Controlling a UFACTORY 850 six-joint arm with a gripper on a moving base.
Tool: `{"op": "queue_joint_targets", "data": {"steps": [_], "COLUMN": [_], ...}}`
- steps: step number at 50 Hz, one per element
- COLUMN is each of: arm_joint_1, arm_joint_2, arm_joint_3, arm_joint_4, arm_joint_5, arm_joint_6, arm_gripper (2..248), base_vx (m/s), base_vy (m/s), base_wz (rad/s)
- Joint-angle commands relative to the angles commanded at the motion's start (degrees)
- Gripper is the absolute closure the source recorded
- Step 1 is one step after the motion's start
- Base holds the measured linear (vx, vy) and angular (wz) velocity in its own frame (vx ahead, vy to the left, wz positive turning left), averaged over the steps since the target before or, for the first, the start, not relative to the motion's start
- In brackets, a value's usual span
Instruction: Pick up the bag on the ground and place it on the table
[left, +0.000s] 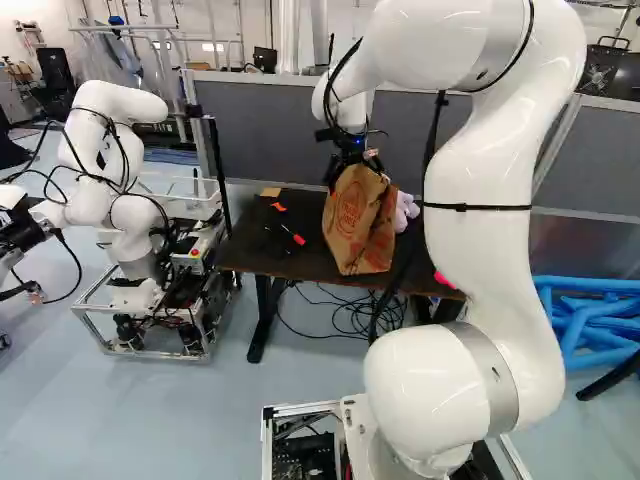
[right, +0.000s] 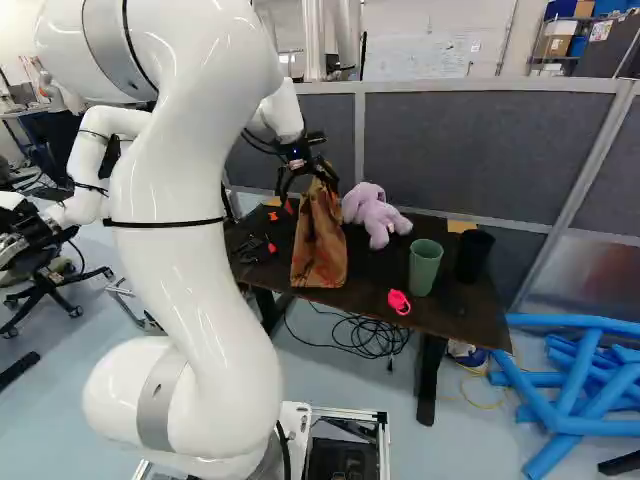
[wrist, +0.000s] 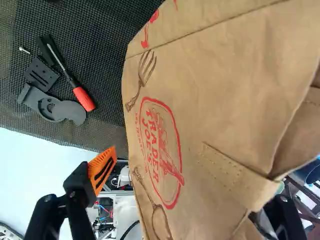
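In the right base view my gripper (right: 309, 184) is at the top of the brown paper bag (right: 319, 240), its fingers spread wide. The bag appears to stand on the dark table (right: 450, 312), close to the front edge and leaning slightly. Seen from the wrist, my gripper (wrist: 195, 192) is open: one finger with an orange pad (wrist: 102, 171) shows beside the bag's printed face (wrist: 215, 100), and the other is partly hidden behind the bag's handle flap. The bag's underside is out of sight.
On the table are a purple plush toy (right: 374, 212), a green cup (right: 424, 266), a black cup (right: 473, 254), a pink item (right: 399, 302) and a screwdriver (wrist: 72, 82). Another robot (left: 120, 200) stands at the left. Cables (right: 365, 335) lie beneath the table; blue tubes (right: 575, 400) lie right.
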Motion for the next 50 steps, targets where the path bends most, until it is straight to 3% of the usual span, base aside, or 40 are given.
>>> {"op": "queue_joint_targets", "data": {"steps": [23,50], "arm_joint_1": [0.0,-0.7], "arm_joint_2": [3.8,9.2], "arm_joint_3": [0.6,2.0], "arm_joint_4": [0.1,3.1], "arm_joint_5": [-0.4,-5.5], "arm_joint_6": [0.0,0.0], "arm_gripper": [3,3], "base_vx": [0.0,0.0], "base_vy": [0.0,0.0], "base_wz": [0.0,0.0]}}
